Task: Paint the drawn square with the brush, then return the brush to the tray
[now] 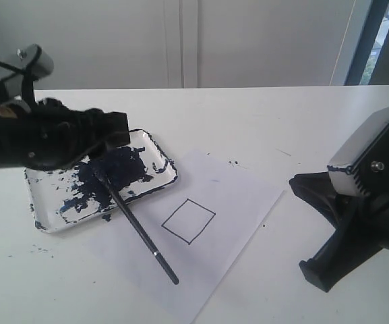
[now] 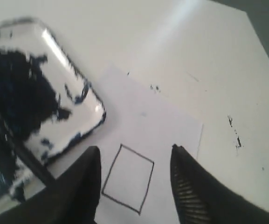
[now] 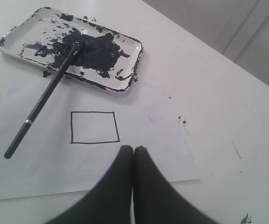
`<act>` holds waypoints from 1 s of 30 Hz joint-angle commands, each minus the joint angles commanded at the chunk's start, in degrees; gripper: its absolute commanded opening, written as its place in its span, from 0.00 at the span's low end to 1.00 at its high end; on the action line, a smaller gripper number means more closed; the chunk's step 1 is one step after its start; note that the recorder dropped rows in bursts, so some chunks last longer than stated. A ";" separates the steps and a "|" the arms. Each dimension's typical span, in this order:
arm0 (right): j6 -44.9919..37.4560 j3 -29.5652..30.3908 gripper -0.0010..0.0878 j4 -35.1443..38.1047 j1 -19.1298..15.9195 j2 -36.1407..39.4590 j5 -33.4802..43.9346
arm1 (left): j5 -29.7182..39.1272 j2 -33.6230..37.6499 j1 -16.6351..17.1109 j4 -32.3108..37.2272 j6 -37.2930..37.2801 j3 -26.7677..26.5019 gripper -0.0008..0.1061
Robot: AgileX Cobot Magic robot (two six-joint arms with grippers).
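The white tray, smeared with dark blue paint, sits at the table's left. The black brush lies with its tip in the tray's paint and its handle slanting out over the paper. The drawn square is a thin black outline with no fill, just right of the handle. My left gripper hovers open and empty by the tray's far side, and the square shows between its fingers. My right gripper is shut on nothing, above the paper's edge near the square, apart from the brush.
A white paper sheet bearing the square lies beside the tray. Small paint specks dot the table past the paper. The right arm's black body fills the right side. A white wall stands behind the table.
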 joint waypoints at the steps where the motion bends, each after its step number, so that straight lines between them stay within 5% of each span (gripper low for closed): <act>1: 0.00 0.00 0.01 0.00 0.00 0.00 0.00 | 0.46 -0.92 0.00 0.00 3.81 -0.84 0.48; 5: 0.00 0.00 0.01 0.00 0.00 0.00 0.00 | 2.30 -3.55 0.00 0.00 14.33 -3.71 0.48; 13: -0.58 0.00 0.01 0.00 0.00 0.00 -0.12 | 1.70 -5.14 1.19 1.60 15.80 -5.53 0.48; 18: -0.58 0.00 0.01 0.00 0.00 0.00 -0.12 | 5.79 -5.49 9.28 2.49 15.69 -5.71 0.44; 23: -0.58 0.00 0.01 0.00 0.00 0.00 -0.12 | 13.50 -5.49 19.19 -0.75 14.72 -7.21 0.28; 30: -0.58 0.00 0.01 0.00 0.00 0.00 0.01 | 19.48 -8.86 21.89 -2.92 16.89 -7.45 0.26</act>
